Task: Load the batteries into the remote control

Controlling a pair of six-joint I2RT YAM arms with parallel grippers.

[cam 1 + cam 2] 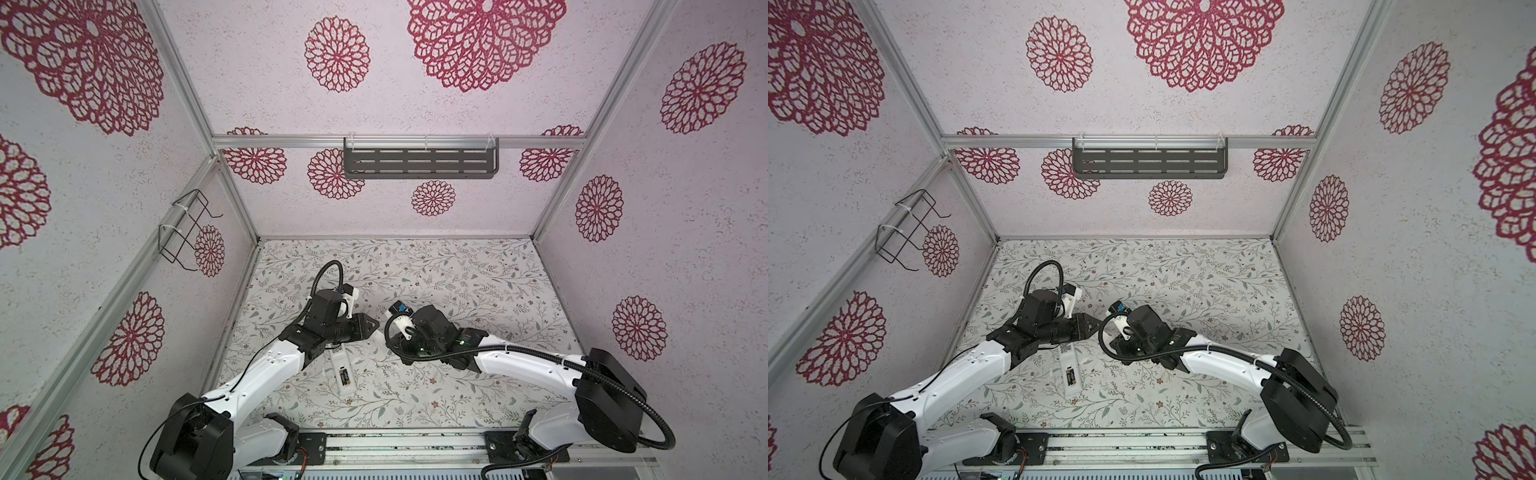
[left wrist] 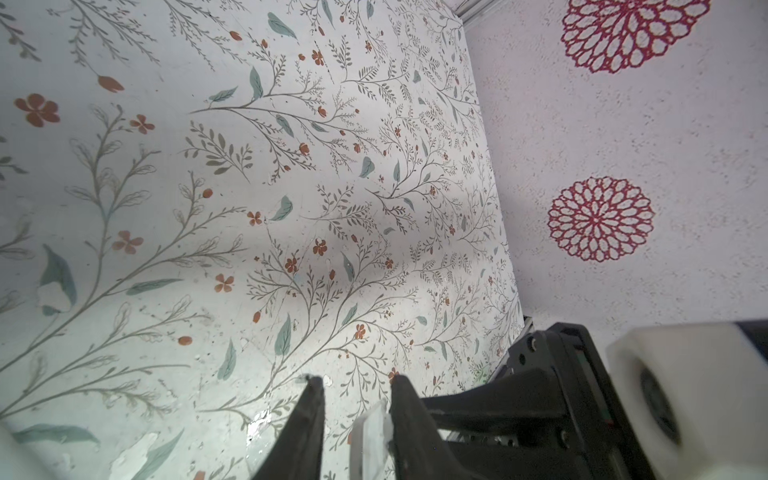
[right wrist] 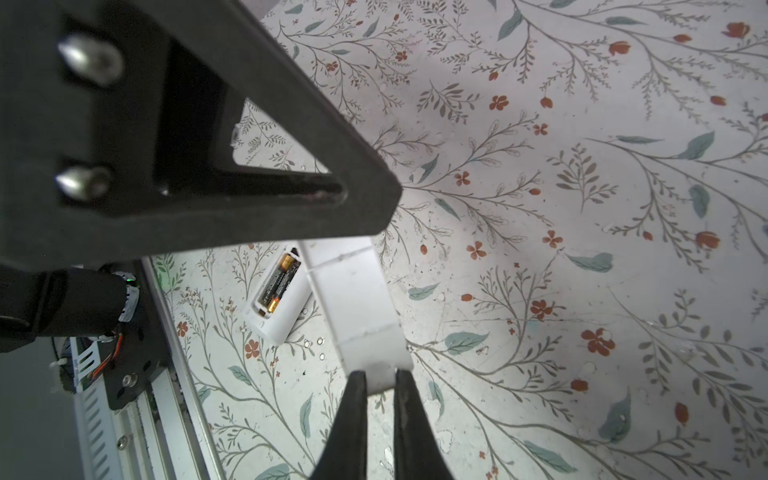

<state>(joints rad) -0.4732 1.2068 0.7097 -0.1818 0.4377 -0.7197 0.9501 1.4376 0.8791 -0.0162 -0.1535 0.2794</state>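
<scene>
The remote control lies back-up on the floral table between the two arms, white and slim. Its bay is uncovered and holds two batteries side by side, dark with gold ends. My right gripper is shut on one end of a flat white cover held above the table. The cover's far end sits between the jaws of my left gripper, against one finger, with a gap to the other finger. In both top views the left gripper points toward the right wrist.
A grey slotted shelf hangs on the back wall and a black wire rack on the left wall. An aluminium rail carrying both arm bases runs along the table's front edge. Patterned walls enclose the table.
</scene>
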